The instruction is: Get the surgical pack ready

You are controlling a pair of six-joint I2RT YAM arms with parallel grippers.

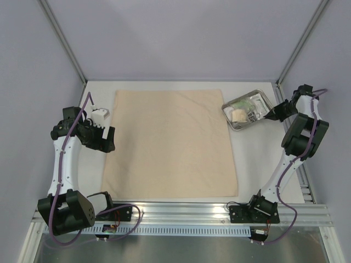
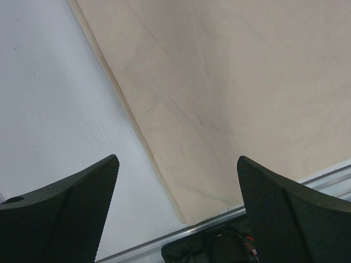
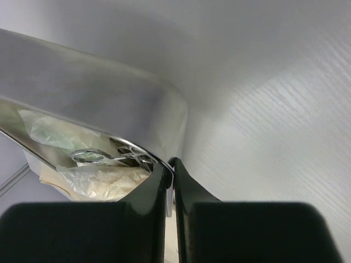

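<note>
One steel tray (image 1: 227, 115), long axis diagonal, right jaws pinching its rim, left jaws wide, empty.

Tan cloth sheet (image 1: 171, 143) spread flat, lightly creased, mid-table; shallow steel tray (image 3: 109, 93) just off its far-right corner; inside, ring-handled clamps (image 3: 115, 156) on pale packets (image 3: 55, 131).

Top external: fixed, high behind both arm bases (image 1: 258, 209), looking down and forward; distant, takes in the whole table (image 1: 252, 164).
Left wrist: behind the left gripper (image 2: 176, 164), looking down past its fingers (image 2: 71, 208); close on the tan cloth sheet (image 2: 230, 82) edge ahead of the claw. Sheet shared with top view.
Right wrist: behind the right gripper (image 3: 170, 167), very close; steel tray (image 3: 98, 82) wall just ahead of the claw. Tray shared with top view.
</note>
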